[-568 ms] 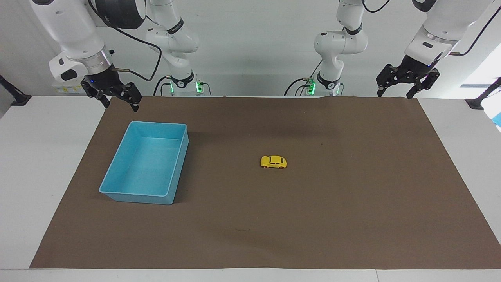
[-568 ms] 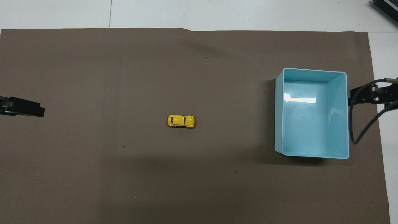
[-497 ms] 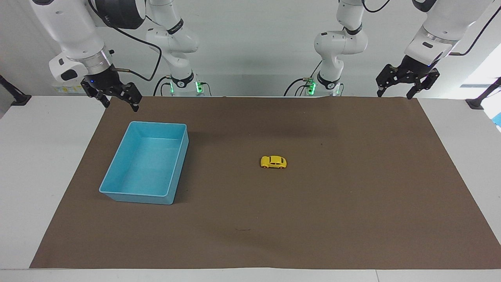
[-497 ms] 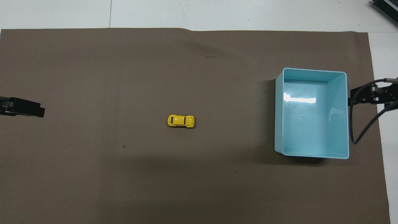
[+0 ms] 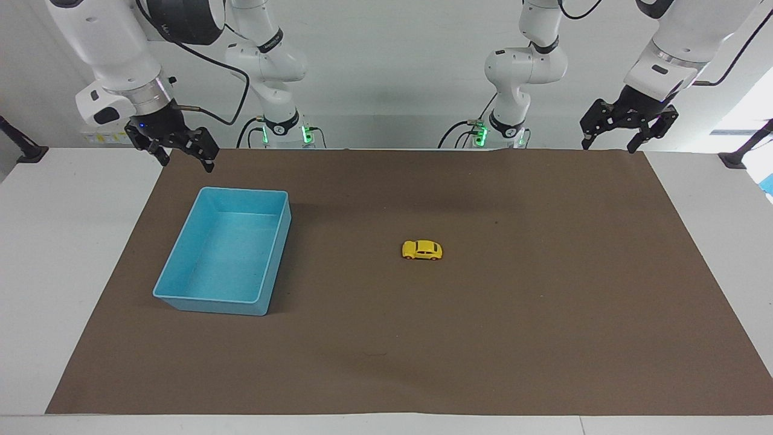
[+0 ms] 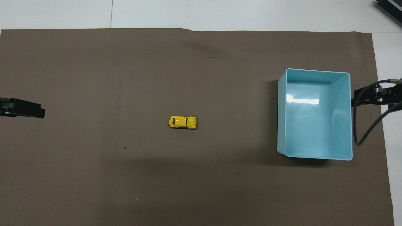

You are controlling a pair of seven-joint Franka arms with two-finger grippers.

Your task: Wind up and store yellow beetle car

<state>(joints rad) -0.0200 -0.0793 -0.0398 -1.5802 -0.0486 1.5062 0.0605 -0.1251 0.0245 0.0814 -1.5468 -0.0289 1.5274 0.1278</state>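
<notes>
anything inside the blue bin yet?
No. The blue bin is empty, its whole floor showing in the overhead view. The yellow beetle car sits on the brown mat, apart from it.

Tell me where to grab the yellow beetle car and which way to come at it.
Grip the yellow beetle car across its two long flanks, coming straight down from above. It stands on its wheels on the brown mat, its length running along the table from one arm's end toward the other, with nothing beside it. The rounded roof would probably slip; the flatter sides should hold better.
</notes>
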